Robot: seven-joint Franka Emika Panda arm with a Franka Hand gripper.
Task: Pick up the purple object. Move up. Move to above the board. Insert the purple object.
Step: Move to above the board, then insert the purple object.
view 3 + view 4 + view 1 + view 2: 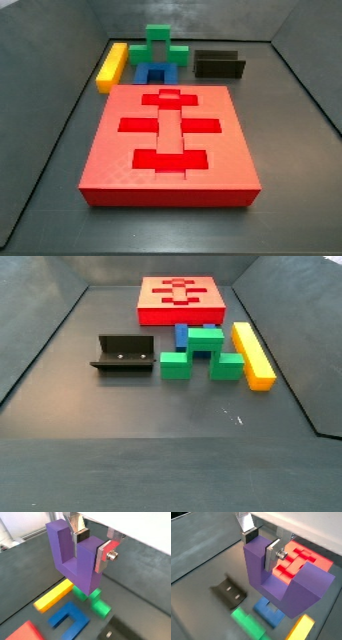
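Note:
In both wrist views my gripper is shut on one prong of the purple object, a U-shaped block. It hangs in the air above the floor and the other blocks. The silver fingers press that prong from both sides, and the second prong stands free beside it. The board, a red slab with cross- and bar-shaped recesses, shows in both side views and partly in the wrist views. Neither side view shows the gripper or the purple object.
A green cross-like block, a blue arch block and a yellow bar lie next to the board. The dark fixture stands near them. Dark walls surround the floor.

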